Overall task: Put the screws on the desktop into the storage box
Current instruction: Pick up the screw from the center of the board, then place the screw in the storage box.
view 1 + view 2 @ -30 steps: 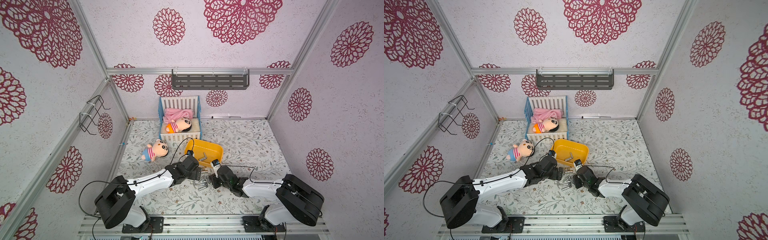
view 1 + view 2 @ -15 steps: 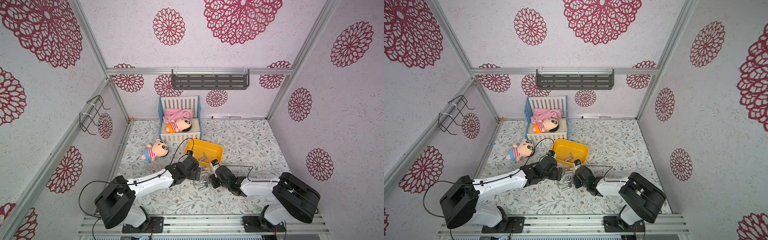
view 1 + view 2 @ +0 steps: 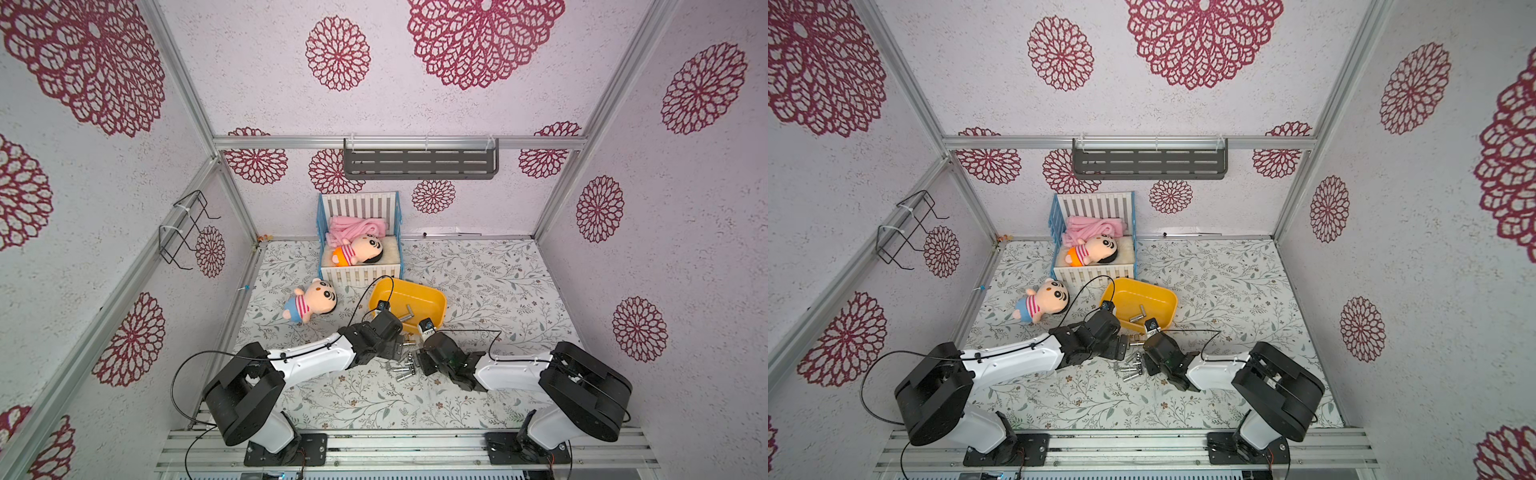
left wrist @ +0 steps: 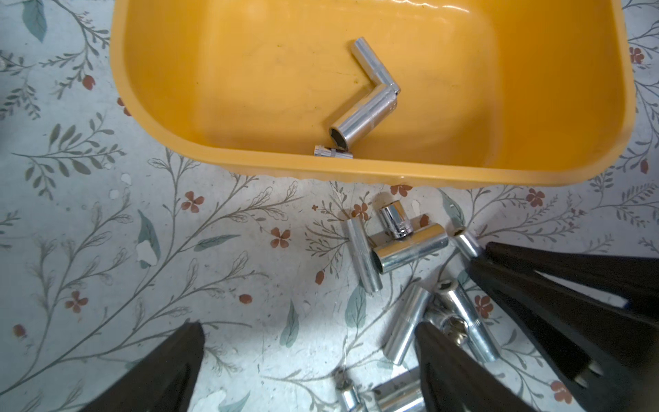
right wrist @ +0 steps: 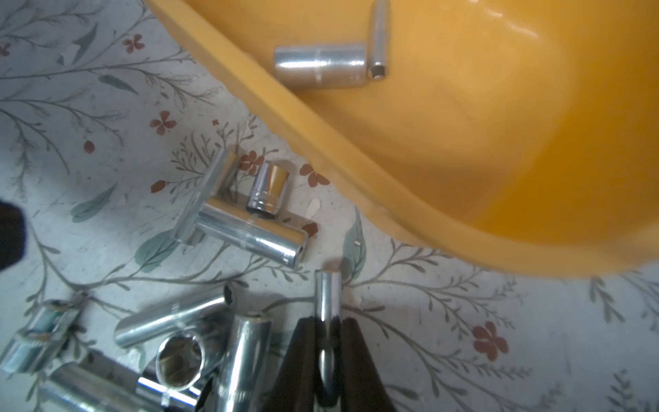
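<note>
The loose screws (image 3: 405, 368) lay in a scattered pile on the desktop (image 3: 478, 270), near its middle and toward the front edge, just beside the near rim of the storage box (image 3: 438, 297); some nine or ten showed in the left wrist view (image 4: 410, 255), several touching or overlapping; three further screws (image 4: 363, 117) lay inside the box, two meeting end to end in an elbow, the third against the near wall. The right gripper (image 5: 328, 323) was clenched on one slim screw (image 5: 328, 296) at the pile's box-side margin, the screw projecting beyond the fingers (image 5: 303, 346); whether it had left the surface could not be determined. The left gripper (image 4: 306, 328) stood released, jaws wide, low over the desktop; one fingertip (image 4: 428, 339) overlapped the pile. A white-and-blue crib (image 3: 361, 274) holding a plush doll (image 3: 359, 254) stood at the back edge, just behind the box; a second doll (image 3: 309, 300) lay beside the box, toward the left edge.
</note>
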You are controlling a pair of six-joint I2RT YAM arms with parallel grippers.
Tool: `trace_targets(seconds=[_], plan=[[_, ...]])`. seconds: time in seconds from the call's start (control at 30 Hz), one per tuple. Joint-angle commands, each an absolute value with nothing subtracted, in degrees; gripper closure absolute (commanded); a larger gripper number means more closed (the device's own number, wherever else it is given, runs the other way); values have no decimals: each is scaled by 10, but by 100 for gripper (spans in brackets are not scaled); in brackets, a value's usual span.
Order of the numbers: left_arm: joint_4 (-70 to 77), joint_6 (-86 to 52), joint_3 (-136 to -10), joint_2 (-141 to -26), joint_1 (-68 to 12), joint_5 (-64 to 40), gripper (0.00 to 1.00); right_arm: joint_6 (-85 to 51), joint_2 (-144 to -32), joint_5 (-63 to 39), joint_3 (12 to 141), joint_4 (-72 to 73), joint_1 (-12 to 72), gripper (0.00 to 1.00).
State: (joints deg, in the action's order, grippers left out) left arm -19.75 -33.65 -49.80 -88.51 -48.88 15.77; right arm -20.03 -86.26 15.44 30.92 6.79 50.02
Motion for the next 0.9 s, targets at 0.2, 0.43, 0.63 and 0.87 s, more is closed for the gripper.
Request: trace_targets(seconds=[0.2, 0.43, 0.63, 0.87], plan=[[-221, -277, -501, -833, -491, 179, 3, -211, -635, 209, 243, 89, 503, 100], [-219, -273, -504, -855, -474, 178, 3, -262, -619, 175, 317, 38, 458, 100], [-207, -283, -491, -836, -453, 122, 3, -277, -744, 155, 403, 34, 420, 100], [-205, -286, -489, -833, -453, 113, 3, -275, -894, 118, 509, 24, 386, 100]])
